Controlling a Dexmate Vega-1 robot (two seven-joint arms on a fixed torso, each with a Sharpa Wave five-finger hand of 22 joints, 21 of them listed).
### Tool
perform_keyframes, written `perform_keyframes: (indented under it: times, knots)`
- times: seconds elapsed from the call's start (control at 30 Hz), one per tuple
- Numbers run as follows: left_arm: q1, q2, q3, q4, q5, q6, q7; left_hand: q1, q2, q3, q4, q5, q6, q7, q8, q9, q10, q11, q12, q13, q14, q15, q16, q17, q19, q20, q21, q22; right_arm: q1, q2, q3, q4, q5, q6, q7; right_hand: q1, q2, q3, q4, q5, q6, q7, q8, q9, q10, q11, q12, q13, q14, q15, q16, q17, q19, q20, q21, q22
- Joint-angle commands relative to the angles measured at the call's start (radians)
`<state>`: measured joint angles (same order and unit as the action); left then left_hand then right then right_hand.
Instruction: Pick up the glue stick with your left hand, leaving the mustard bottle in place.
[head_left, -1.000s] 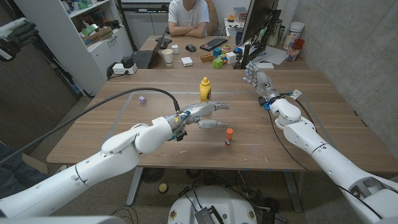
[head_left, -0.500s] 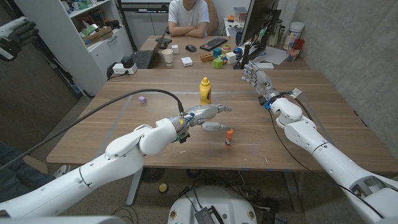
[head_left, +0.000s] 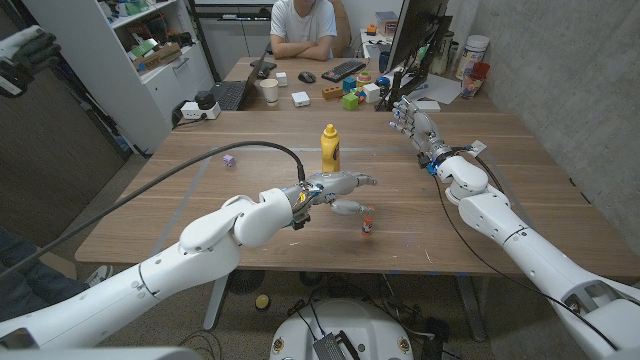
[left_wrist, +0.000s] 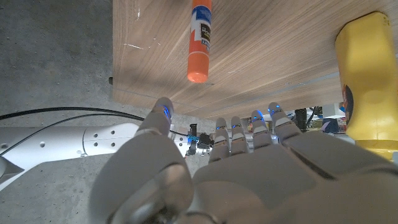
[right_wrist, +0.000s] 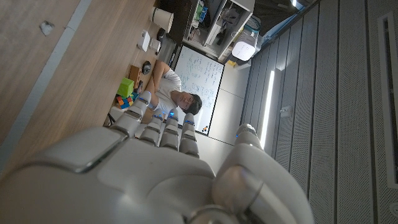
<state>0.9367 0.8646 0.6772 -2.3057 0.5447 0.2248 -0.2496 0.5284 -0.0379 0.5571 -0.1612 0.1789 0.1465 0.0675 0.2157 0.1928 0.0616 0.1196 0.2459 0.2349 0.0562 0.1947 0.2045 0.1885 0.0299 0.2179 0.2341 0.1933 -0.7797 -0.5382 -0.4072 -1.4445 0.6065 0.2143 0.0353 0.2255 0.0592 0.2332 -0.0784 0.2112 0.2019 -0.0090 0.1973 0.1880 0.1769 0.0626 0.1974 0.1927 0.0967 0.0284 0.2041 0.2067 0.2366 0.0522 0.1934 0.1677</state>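
The white left hand (head_left: 335, 190), fingers spread and holding nothing, hovers just beside the small orange-capped glue stick (head_left: 368, 222) standing near the wooden table's (head_left: 500, 160) front edge; the grasp is not yet made; the yellow plastic mustard bottle (head_left: 329, 143) stands mid-table, untouched.

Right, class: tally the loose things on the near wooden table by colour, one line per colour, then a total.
Yellow: 1, the mustard bottle
Orange and white: 1, the glue stick
Purple: 1, a small purple object
Total: 3
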Motion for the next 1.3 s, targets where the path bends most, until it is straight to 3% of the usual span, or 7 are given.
perform_keyframes:
  times: [0.03,1.3]
  knots:
    - [-0.024,-0.014,0.019,0.006,0.081,0.023,-0.089,0.013,0.0,-0.004,-0.002,0.005,-0.005,0.001,-0.004,0.004,-0.001,0.005,0.002,0.005,0.007,0.007,0.003,0.002,0.01,0.002,0.005,0.003,0.007,0.007,0.001,0.011,-0.001,0.013,0.005,-0.007,0.003,-0.003,-0.001,0.005,0.009,0.001,0.004,0.003,0.006,0.0,0.008,0.006,0.01,0.003,0.01,0.004,0.005,0.0,0.003,0.003]
    - [-0.069,-0.054,0.069,0.051,0.151,-0.011,-0.191,0.023,-0.003,-0.012,-0.001,0.005,-0.006,-0.004,-0.004,0.004,-0.004,0.004,0.002,0.007,0.011,0.008,0.001,0.002,0.04,0.003,0.007,0.001,0.006,0.015,-0.004,0.029,0.002,0.032,0.024,-0.011,0.004,-0.003,-0.004,0.007,0.014,0.002,0.004,0.003,0.007,-0.001,0.007,0.006,0.013,0.005,0.009,0.004,0.008,0.009,0.001,0.003]
